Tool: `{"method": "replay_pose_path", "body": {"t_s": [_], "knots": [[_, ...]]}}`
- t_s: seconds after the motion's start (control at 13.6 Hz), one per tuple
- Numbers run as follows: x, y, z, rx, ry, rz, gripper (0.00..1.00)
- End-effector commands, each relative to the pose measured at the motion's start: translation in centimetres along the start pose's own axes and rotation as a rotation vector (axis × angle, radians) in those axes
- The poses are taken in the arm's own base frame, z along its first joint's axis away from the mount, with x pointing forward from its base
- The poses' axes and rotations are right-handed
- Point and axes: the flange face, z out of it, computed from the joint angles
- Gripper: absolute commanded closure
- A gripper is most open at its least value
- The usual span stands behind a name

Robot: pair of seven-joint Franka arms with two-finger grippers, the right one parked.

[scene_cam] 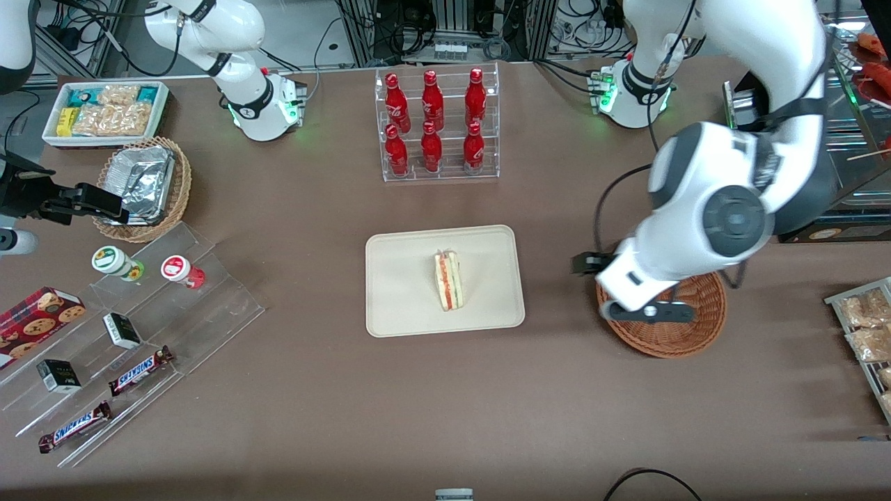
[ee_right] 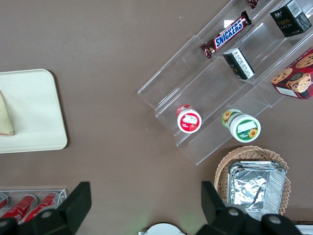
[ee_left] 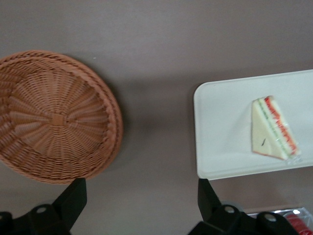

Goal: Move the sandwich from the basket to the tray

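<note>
The sandwich point(scene_cam: 451, 280) lies on its side on the cream tray point(scene_cam: 397, 306) in the middle of the table, filling edge showing. It also shows in the left wrist view point(ee_left: 271, 129) on the tray point(ee_left: 220, 147). The reddish-brown basket point(scene_cam: 689, 334) sits beside the tray toward the working arm's end and is empty in the left wrist view point(ee_left: 54, 117). My left gripper point(scene_cam: 587, 264) hangs above the bare table between tray and basket, partly over the basket's rim. Its fingers point(ee_left: 73, 198) are spread wide with nothing between them.
A clear rack of red bottles point(scene_cam: 438, 125) stands farther from the camera than the tray. A tan wicker basket with foil containers point(scene_cam: 143, 188), a white snack bin point(scene_cam: 104, 111) and a clear stepped shelf point(scene_cam: 139, 327) lie toward the parked arm's end. Snack bags point(scene_cam: 866, 327) lie past the basket.
</note>
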Motion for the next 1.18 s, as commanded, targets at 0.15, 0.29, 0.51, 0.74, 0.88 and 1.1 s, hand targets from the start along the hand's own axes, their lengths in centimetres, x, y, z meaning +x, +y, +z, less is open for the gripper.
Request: {"method": "replay_pose_path", "body": {"t_s": [0.15,0.29,0.51,0.74,0.88,1.1], "knots": [[-4.4,-6.8,-2.4,-0.013,-0.019,0.067,0.0],[-5.9,-8.2,-4.2,-0.006,-0.026,0.07,0.0],[-8.3,-11.6,-6.8,-0.01,0.004,0.017,0.0],[-10.2,-15.0,-9.6,0.035,0.029,-0.033,0.0],[-11.1,-15.9,-10.9,0.058,0.048,-0.044,0.0],[-12.5,-17.5,-12.6,0.121,0.038,-0.039,0.0]]}}
